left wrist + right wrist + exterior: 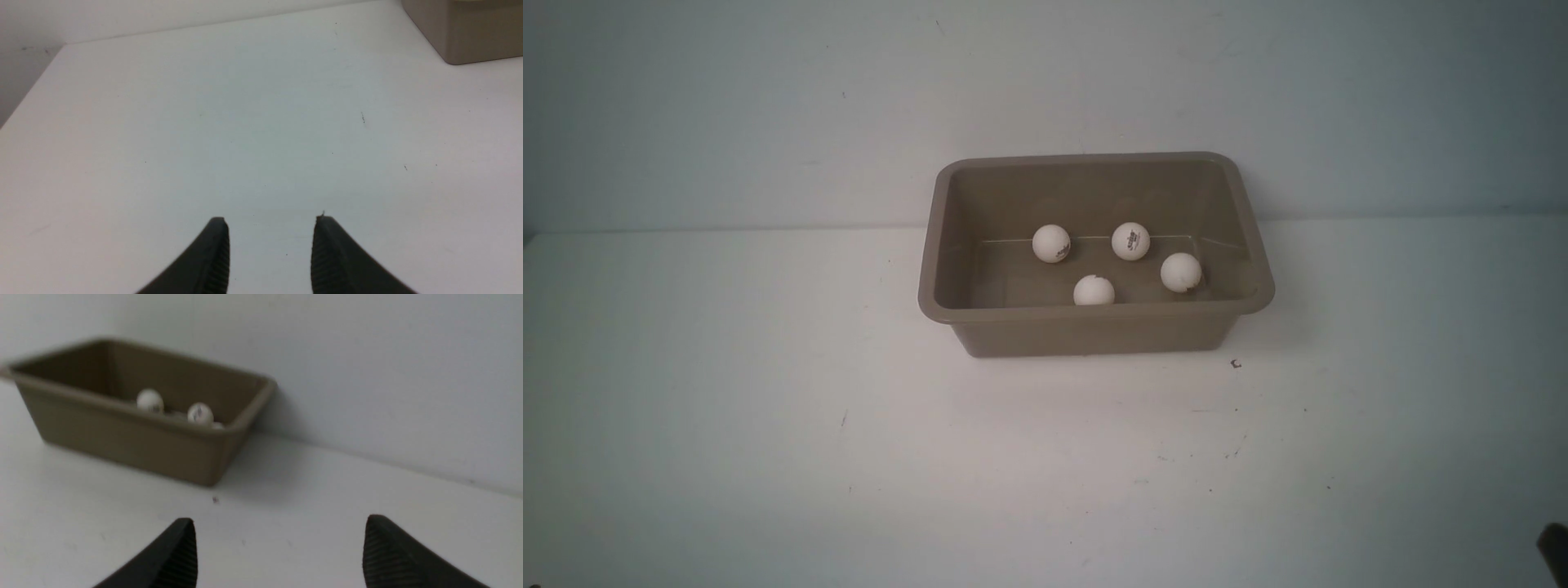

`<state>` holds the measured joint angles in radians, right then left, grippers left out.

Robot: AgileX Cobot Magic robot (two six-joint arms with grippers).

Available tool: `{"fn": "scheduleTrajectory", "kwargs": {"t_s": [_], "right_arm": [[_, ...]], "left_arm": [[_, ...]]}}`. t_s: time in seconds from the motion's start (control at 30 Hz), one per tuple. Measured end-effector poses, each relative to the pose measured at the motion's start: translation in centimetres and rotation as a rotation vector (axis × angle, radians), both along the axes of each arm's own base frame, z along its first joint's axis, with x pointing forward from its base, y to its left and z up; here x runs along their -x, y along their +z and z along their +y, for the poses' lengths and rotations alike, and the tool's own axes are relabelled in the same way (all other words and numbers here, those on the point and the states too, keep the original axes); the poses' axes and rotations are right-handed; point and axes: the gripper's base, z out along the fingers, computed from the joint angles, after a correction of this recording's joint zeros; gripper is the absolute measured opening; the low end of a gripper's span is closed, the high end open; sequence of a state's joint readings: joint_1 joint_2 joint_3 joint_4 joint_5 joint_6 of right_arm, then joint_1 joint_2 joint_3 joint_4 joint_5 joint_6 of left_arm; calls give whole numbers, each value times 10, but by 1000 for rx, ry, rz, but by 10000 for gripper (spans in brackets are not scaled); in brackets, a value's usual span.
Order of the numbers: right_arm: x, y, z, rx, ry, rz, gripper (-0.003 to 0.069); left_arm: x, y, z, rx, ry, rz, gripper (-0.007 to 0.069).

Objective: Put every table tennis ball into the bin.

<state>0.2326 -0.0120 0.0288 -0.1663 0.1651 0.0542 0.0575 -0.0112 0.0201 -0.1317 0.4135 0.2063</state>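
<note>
Front view, bin [1094, 335]: taupe plastic tub, rectangular, rounded corners, flared rim, sloping walls; upper middle of the frame, on a matte white table [768, 425] against a pale wall.
Front view, table tennis balls: four white matte spheres on the bin floor, apart from each other; left ball [1051, 242] and middle ball [1130, 241] carry dark print, right ball [1181, 272] has a small dark mark, near ball [1094, 291] is partly hidden by the front rim.
Left wrist view, left gripper [269, 228]: two black ribbed fingertips at the frame bottom with a gap between them, nothing held, about half open; bin corner [470, 36] at upper right.
Right wrist view, right gripper [278, 535]: black ribbed tips spread wide, empty; blurred bin [122, 433] at upper left with balls visible inside.
</note>
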Motion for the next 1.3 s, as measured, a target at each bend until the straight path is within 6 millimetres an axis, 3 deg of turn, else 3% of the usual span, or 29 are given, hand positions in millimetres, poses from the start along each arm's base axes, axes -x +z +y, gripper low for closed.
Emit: {"fn": "scheduleTrajectory", "kwargs": {"t_s": [0.13, 0.33, 0.63, 0.8, 1.3], "right_arm": [[1, 7, 1, -58, 15, -62, 495], [0, 2, -1, -41, -14, -9, 495], [-1, -3, -14, -63, -247, 41, 495], [0, -14, -20, -94, -345, 158, 495], [1, -17, -21, -86, -352, 196, 495]], "left_arm": [[0, 0, 0, 0, 0, 0, 258], [0, 0, 0, 0, 0, 0, 258], [0, 0, 0, 1, 0, 0, 258], [0, 0, 0, 1, 0, 0, 258], [0, 0, 0, 1, 0, 0, 258]]}}
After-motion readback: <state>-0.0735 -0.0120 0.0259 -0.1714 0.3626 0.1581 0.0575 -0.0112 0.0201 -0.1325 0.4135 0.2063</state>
